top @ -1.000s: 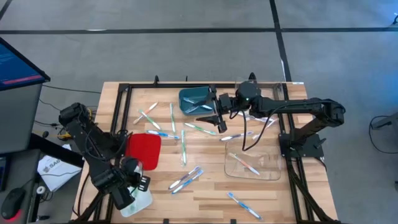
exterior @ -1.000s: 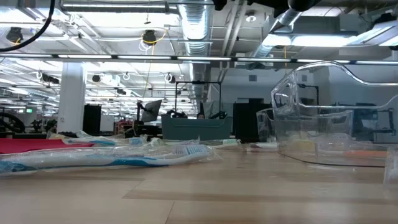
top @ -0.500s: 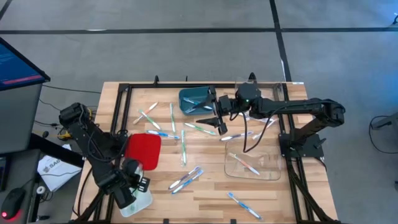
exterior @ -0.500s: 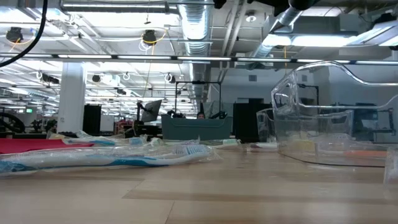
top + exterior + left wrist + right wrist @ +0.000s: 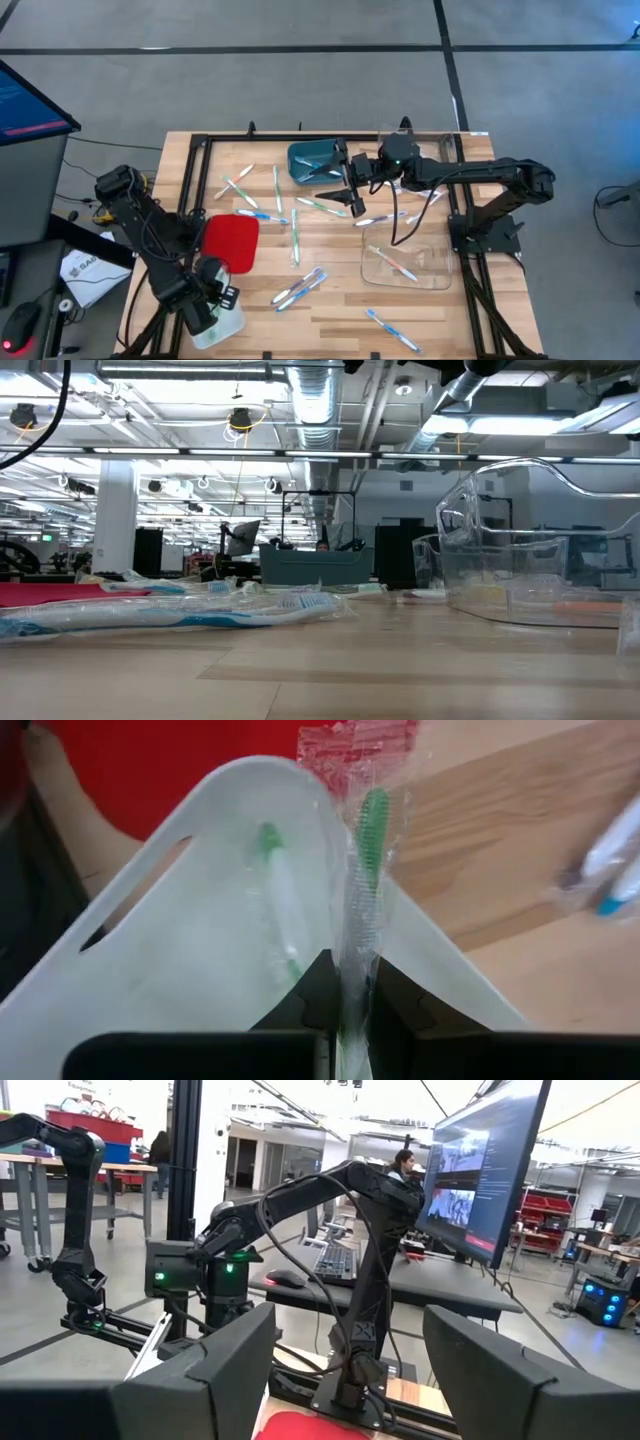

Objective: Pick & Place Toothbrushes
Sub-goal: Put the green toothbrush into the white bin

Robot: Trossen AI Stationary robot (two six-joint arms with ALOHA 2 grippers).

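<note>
Left gripper (image 5: 345,1005) is clamped on a wrapped green toothbrush (image 5: 362,890) over the white tray (image 5: 200,940), apparently for sorting by colour, while the right gripper (image 5: 352,195) hovers spread above scattered toothbrushes (image 5: 295,235).

toothbrushes (image 5: 294,236) across table (image 5: 330,320) between left tray (image 5: 228,322) and right bin (image 5: 405,266)

You look straight down on the whole table (image 5: 330,300) from overhead; your low camera skims level across it. Both share the clear tray (image 5: 405,265). Your wrist cameras sit close behind each arm's fingers
</note>
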